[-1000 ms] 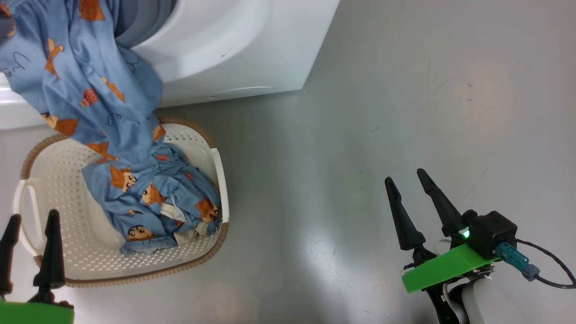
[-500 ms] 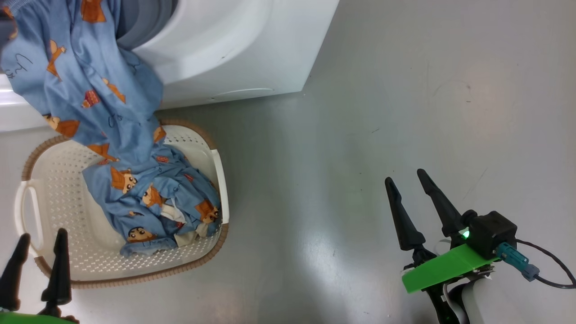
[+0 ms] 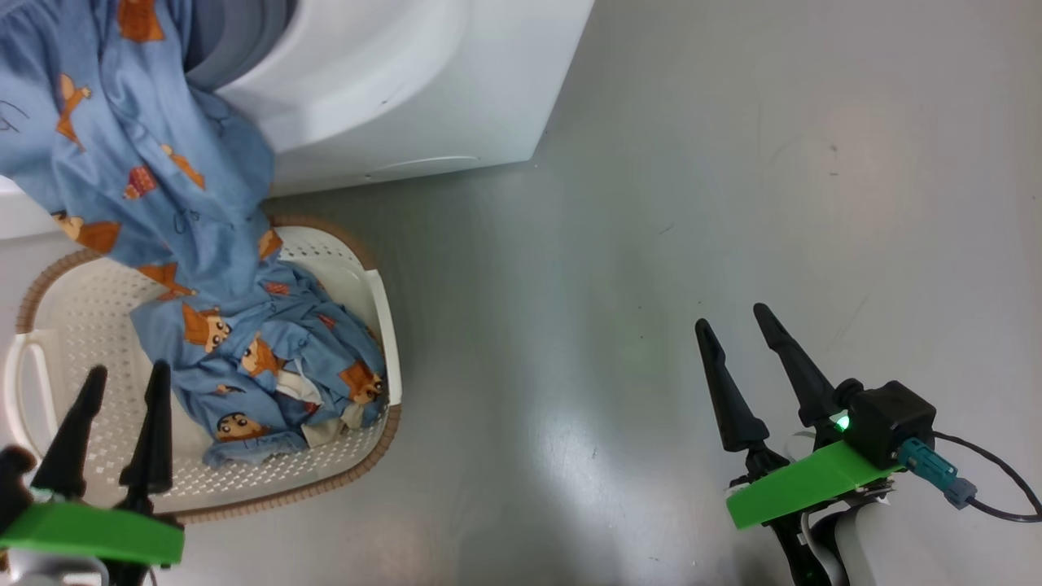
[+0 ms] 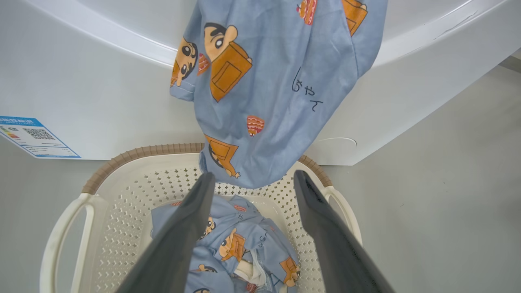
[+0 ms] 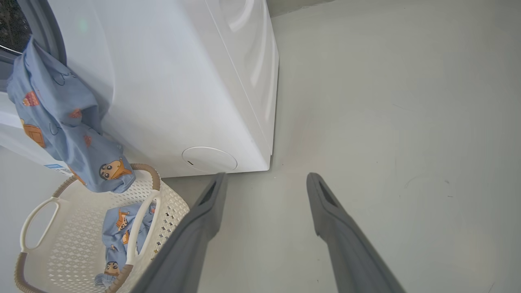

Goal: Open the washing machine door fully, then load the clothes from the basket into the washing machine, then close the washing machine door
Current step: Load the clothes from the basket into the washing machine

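at your far left in the head view, the left gripper [image 3: 130,370] hangs over the near end of the basket [image 3: 326,482], its two dark fingers spread wide and holding nothing. the basket stands on the floor [image 3: 651,203] close against the foot of the washing machine [image 3: 391,81]; you cannot tell whether they touch. the clothes [image 3: 269,374] lie heaped in the basket's right half, blue cloth with some white showing through, while the left half is bare perforated plastic.

what stands in your way is the hanging garment [image 3: 138,155]: it spills out of the machine's mouth over the grey gasket [image 3: 236,32], runs down the white front and ends over the basket's rim, short of the heap. in the left wrist view it hangs just beyond the fingertips, across the line to the machine. a small blue label [image 4: 34,136] sits low on the front, left of the cloth in that view, and the right wrist view shows a round cover [image 5: 209,158] near the machine's lower corner.

to the right of the machine the floor is plain grey. the right gripper [image 3: 731,317] hovers over it, well apart from the basket, fingers wide apart and empty. behind them you see a green plate [image 3: 806,484] and a black cable [image 3: 997,492].
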`<state>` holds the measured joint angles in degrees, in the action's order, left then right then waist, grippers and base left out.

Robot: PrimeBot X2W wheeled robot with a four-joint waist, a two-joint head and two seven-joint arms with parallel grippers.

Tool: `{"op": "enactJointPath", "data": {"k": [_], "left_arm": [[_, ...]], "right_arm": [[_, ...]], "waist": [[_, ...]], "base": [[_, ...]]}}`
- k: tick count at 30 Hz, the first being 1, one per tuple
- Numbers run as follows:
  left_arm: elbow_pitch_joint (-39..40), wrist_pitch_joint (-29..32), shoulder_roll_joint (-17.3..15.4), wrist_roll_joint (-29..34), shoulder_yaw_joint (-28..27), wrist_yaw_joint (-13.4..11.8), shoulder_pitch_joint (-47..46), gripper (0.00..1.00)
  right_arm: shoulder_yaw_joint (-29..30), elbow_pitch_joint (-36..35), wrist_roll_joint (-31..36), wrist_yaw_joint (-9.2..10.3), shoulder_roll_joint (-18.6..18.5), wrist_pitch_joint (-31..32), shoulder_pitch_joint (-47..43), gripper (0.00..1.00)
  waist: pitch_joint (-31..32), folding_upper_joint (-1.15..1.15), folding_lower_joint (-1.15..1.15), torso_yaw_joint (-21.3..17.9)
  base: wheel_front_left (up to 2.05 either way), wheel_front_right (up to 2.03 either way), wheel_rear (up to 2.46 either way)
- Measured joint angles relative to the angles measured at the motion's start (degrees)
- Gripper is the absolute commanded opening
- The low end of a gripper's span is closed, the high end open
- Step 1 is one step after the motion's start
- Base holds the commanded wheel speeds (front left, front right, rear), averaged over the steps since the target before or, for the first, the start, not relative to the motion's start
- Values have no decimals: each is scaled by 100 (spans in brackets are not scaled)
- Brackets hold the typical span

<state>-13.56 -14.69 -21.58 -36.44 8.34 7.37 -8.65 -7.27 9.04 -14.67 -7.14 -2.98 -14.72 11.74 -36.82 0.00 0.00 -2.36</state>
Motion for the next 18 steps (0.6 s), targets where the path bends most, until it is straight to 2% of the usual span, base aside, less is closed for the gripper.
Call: {"op": "enactJointPath", "data": {"k": [10, 18], "left_arm": [[-414, 0, -123, -146, 415, 0, -694, 100], [-689, 0, -315, -387, 467, 0, -1097, 100]], "right_arm": [[-37, -113, 0, 0, 0, 0, -5, 100], [-102, -308, -5, 0, 2, 0, -20, 100]], "waist": [[-172, 0, 0, -154], [-421, 0, 0, -340]], "base": [[0, 0, 0], [0, 0, 0]]}}
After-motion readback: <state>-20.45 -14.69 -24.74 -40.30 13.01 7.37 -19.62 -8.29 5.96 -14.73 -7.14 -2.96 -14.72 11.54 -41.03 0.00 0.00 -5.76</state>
